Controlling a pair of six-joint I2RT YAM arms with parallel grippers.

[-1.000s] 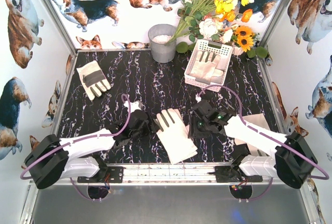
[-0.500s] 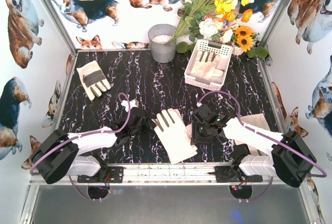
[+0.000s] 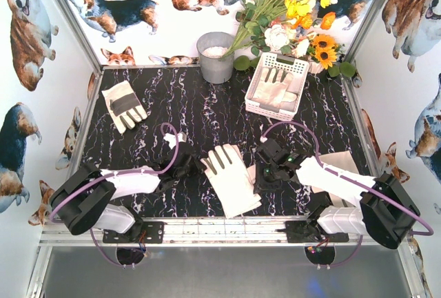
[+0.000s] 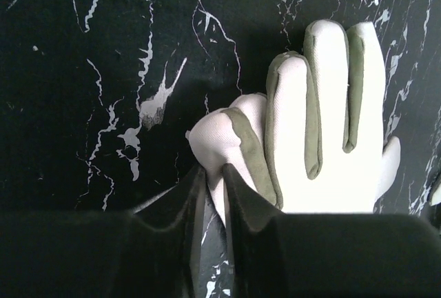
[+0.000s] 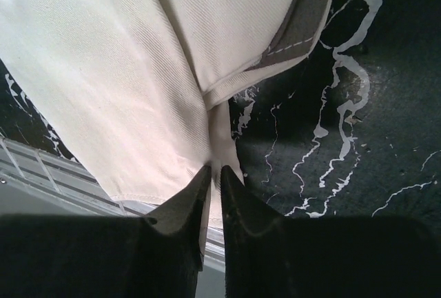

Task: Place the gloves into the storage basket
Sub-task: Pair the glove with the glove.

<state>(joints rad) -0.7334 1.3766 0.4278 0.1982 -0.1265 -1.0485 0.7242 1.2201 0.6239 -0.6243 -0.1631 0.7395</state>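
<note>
Black marbled tabletop (image 3: 207,105) carries a cream fabric glove with grey finger panels (image 3: 233,181) at its centre; the left gripper (image 4: 213,174) pinches its 9 o'clock edge, the right gripper (image 5: 212,174) its 3 o'clock edge, fabric caught between each pair of fingertips

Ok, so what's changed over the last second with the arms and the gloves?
Both grippers closed. The left gripper now pinches the middle glove near its fingers, and the right gripper pinches its opposite edge. The left arm shifted inward. The middle glove itself, the far-left glove and the storage basket stayed put.
</note>
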